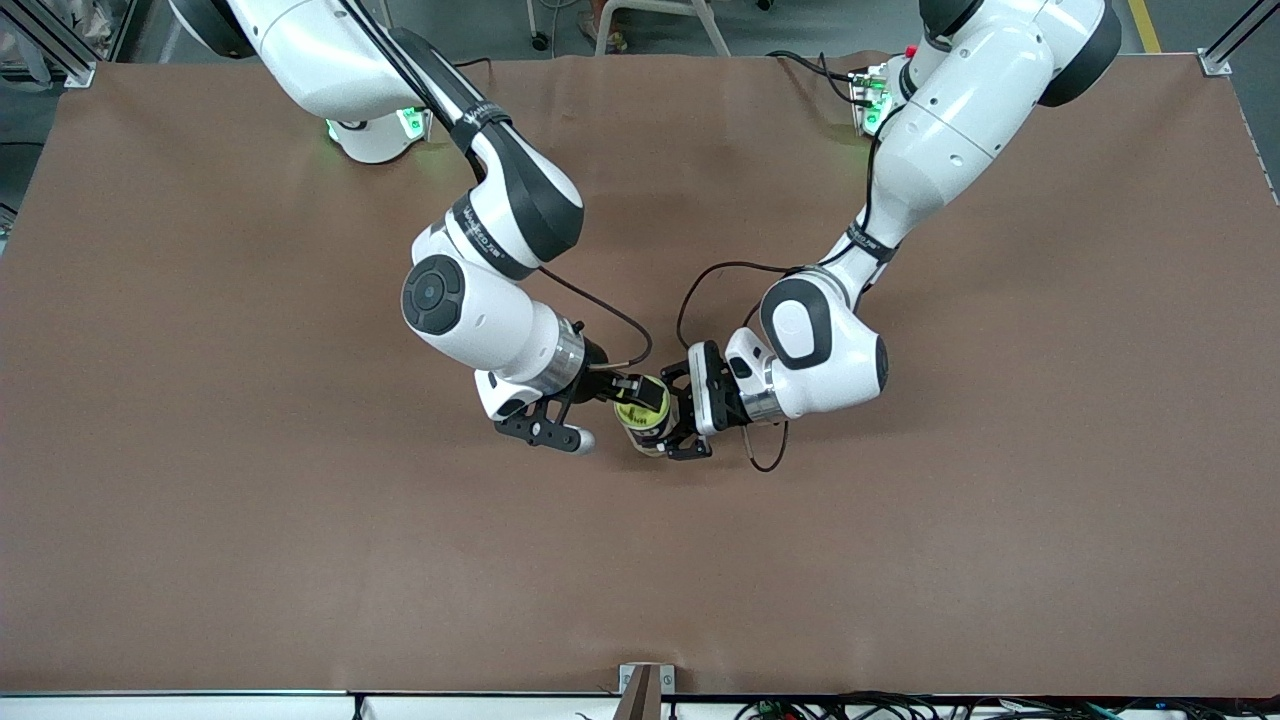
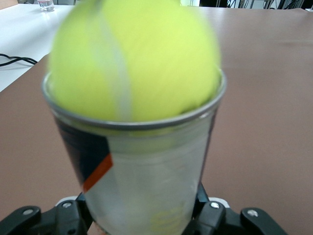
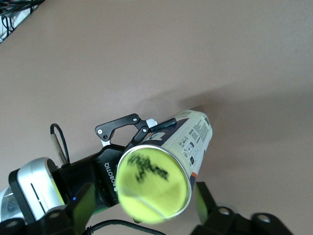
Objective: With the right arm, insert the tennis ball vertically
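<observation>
A clear tennis ball can (image 1: 648, 428) stands upright on the brown table near its middle, mouth up. My left gripper (image 1: 688, 420) is shut on its lower body; its fingers (image 2: 215, 215) flank the can (image 2: 146, 181) in the left wrist view. A yellow tennis ball (image 1: 641, 402) sits in the can's mouth, about half of it above the rim (image 2: 134, 58). My right gripper (image 1: 608, 412) is over the can with its fingers spread to either side of the ball (image 3: 154, 186), not touching it. The can (image 3: 193, 134) and the left gripper (image 3: 105, 171) also show in the right wrist view.
The brown table cover (image 1: 250, 520) spreads wide on all sides of the can. A black cable loop (image 1: 768, 458) hangs by the left wrist. A metal bracket (image 1: 640, 690) and cables lie along the table edge nearest the front camera.
</observation>
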Controlling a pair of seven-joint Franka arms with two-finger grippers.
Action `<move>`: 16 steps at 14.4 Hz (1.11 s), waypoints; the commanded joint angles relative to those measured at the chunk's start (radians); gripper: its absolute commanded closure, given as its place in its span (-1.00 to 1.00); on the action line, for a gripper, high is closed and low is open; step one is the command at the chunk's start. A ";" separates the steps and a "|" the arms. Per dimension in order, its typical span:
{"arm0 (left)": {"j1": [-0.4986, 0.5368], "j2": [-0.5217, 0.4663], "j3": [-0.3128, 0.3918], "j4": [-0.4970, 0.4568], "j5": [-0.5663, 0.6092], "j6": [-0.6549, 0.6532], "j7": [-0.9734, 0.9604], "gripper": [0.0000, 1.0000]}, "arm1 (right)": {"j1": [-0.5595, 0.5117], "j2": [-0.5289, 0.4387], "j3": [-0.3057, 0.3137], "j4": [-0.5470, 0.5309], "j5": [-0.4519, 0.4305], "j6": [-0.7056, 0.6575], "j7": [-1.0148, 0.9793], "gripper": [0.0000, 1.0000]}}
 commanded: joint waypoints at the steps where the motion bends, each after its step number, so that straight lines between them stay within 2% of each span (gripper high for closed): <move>1: 0.004 0.000 0.001 0.002 -0.007 0.001 0.009 -0.54 | -0.004 -0.006 -0.011 0.005 0.012 -0.005 0.001 -1.00; 5: 0.007 -0.003 0.003 0.000 -0.001 0.001 0.009 -0.67 | -0.059 -0.041 -0.015 0.005 0.003 -0.019 -0.008 -1.00; 6: 0.008 -0.003 0.003 -0.001 -0.001 0.001 0.011 -0.78 | -0.082 -0.069 -0.015 0.005 -0.017 -0.051 -0.014 -1.00; 7: 0.016 -0.003 0.003 -0.003 0.007 0.000 0.013 -1.00 | -0.094 -0.092 -0.015 0.005 -0.070 -0.107 -0.037 -1.00; 10: 0.047 -0.003 0.003 -0.006 0.024 -0.048 0.008 -1.00 | -0.150 -0.167 -0.015 0.005 -0.225 -0.276 -0.120 -1.00; 14: 0.051 -0.007 0.014 -0.026 0.038 -0.051 -0.006 -1.00 | -0.272 -0.246 -0.017 0.005 -0.253 -0.500 -0.261 -1.00; 16: 0.051 -0.012 0.026 -0.047 0.039 -0.051 -0.012 -1.00 | -0.355 -0.272 -0.017 0.007 -0.252 -0.546 -0.284 -1.00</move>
